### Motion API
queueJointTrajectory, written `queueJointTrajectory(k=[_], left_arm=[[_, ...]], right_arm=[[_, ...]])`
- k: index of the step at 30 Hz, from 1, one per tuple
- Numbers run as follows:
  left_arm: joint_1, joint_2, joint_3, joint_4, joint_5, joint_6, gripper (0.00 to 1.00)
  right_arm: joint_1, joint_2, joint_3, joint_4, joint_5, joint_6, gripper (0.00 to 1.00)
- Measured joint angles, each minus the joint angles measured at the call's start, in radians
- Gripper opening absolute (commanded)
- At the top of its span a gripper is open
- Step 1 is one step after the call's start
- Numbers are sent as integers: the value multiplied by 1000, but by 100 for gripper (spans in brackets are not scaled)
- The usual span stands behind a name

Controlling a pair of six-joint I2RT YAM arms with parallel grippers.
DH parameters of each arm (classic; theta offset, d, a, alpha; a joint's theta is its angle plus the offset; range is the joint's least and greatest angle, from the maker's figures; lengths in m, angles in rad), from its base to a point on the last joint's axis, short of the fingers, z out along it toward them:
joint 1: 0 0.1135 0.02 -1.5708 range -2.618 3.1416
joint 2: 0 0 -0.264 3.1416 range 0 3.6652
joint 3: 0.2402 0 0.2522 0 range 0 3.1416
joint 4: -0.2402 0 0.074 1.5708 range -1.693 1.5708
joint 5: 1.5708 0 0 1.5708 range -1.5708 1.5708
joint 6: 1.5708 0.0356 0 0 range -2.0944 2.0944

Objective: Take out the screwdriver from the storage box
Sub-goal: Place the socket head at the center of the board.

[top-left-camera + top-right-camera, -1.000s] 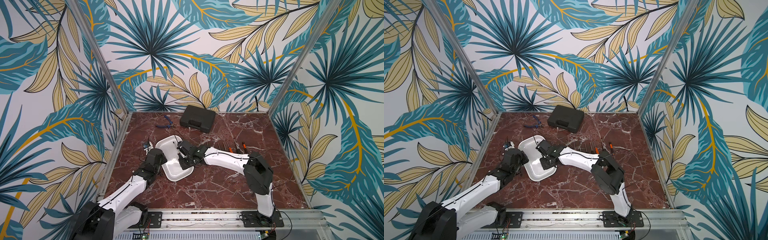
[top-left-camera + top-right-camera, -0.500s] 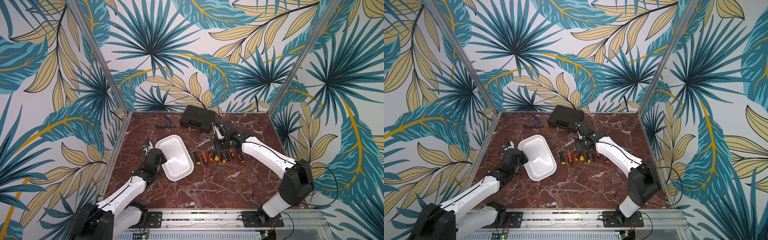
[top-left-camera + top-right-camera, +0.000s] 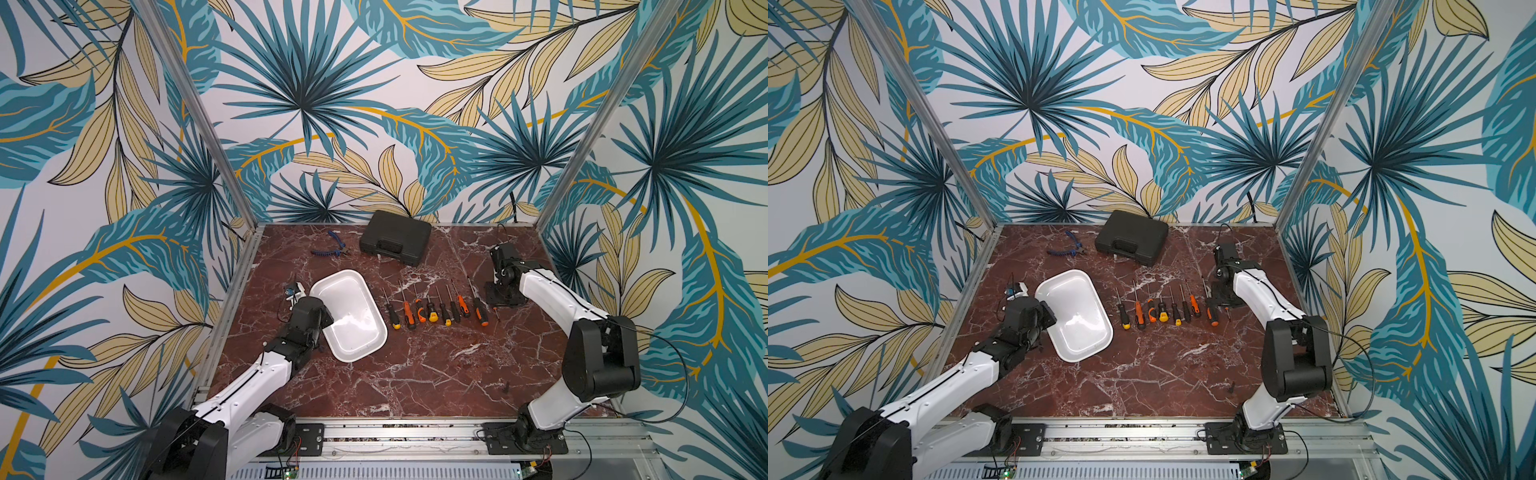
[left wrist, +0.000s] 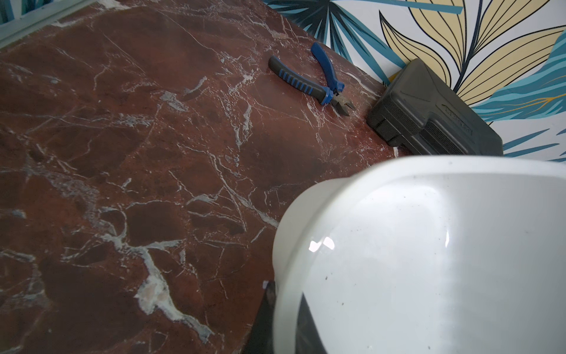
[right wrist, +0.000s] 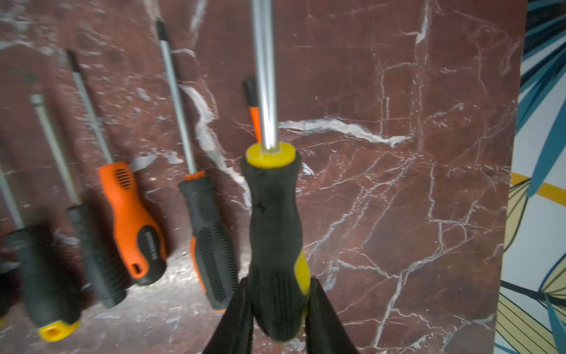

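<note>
Our right fingers (image 5: 324, 318) are clenched on the butt of a black-and-yellow screwdriver (image 5: 275, 214). One finger presses each side of the handle, and the steel shaft runs straight out ahead of them. Just beside it, on the side toward the storage box, lies a row of other screwdrivers (image 3: 432, 309) on the desk (image 3: 415, 374), handles roughly in line. A thin orange-collared one lies partly hidden behind the held shaft. We cannot tell from the wrist view whether the held tool touches the desk or hangs just above it.

Our left fingers (image 4: 266, 309) are clamped on the rim of the storage box (image 3: 349, 307), steadying it. One dark finger shows on each side of the white wall in the left wrist view. In both top views the box lies empty and well apart from the right fingers, with the whole row between them.

We judge the removal itself done, and the step in hand is setting this last screwdriver down at the outer end of the row. The next move calls for lowering it flat, parallel to its neighbours and clear of the thin orange one, then releasing. Further out, a black case (image 3: 395, 243) and blue pliers (image 3: 332, 249) sit near the back wall.
</note>
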Motion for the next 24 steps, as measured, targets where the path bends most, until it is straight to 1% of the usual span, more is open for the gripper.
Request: queueJointTrajectory(k=[5,9,19,24], left_arm=[[11,-23,0,0,5,1,0],[17,-27,0,0,13,2,0],[27,-28,0,0,26,2,0],[36,-27,0,-5,44,3,0]], right_arm=[[-64,109,38,-10,32,-16,13],[-80,180,66,-10,42,-27,13],[-96,272,120,-11,40,-58,14],[-100,294,127,-12,38,-65,17]])
